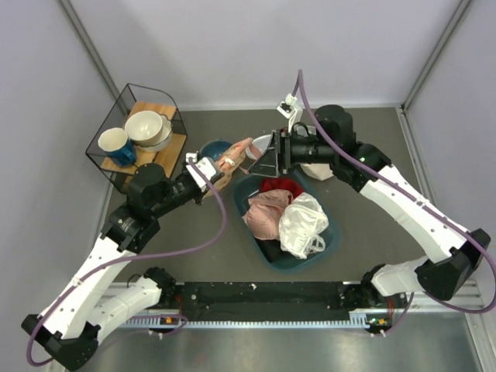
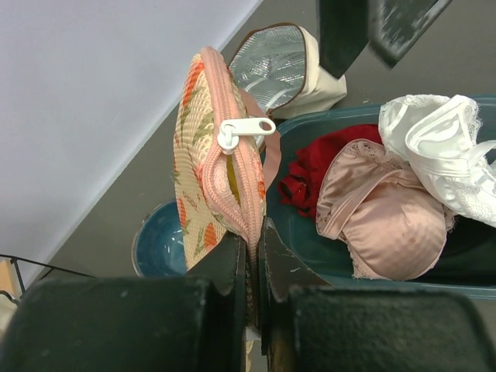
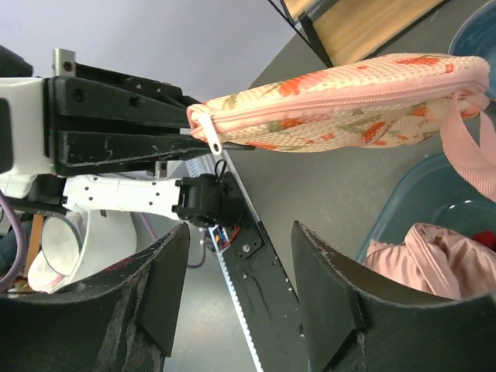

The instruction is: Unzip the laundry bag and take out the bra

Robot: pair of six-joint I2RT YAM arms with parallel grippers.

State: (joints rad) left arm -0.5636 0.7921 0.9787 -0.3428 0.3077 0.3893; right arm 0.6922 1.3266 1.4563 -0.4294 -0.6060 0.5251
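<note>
The laundry bag (image 1: 236, 155), peach-pink with an orange print, hangs on edge above the table, left of the teal basin (image 1: 327, 242). My left gripper (image 2: 257, 232) is shut on its zip edge. The white zip pull (image 2: 246, 130) sits partway along the zip. Below the pull, a thin strip of mustard-yellow, the bra (image 2: 233, 182), shows through the gap. My right gripper (image 3: 240, 232) stands open with nothing between its fingers, just short of the bag (image 3: 349, 105) and its pull (image 3: 212, 141). From above, the right gripper (image 1: 261, 158) faces the bag's right end.
The basin holds a pale pink lacy garment (image 1: 267, 213), a white glossy bundle (image 1: 304, 225) and a red garment (image 1: 280, 186). A blue bowl (image 1: 212, 149) lies under the bag. A beige silver-lined pouch (image 2: 283, 66) stands behind. A wire rack (image 1: 139, 136) with mug and bowls is far left.
</note>
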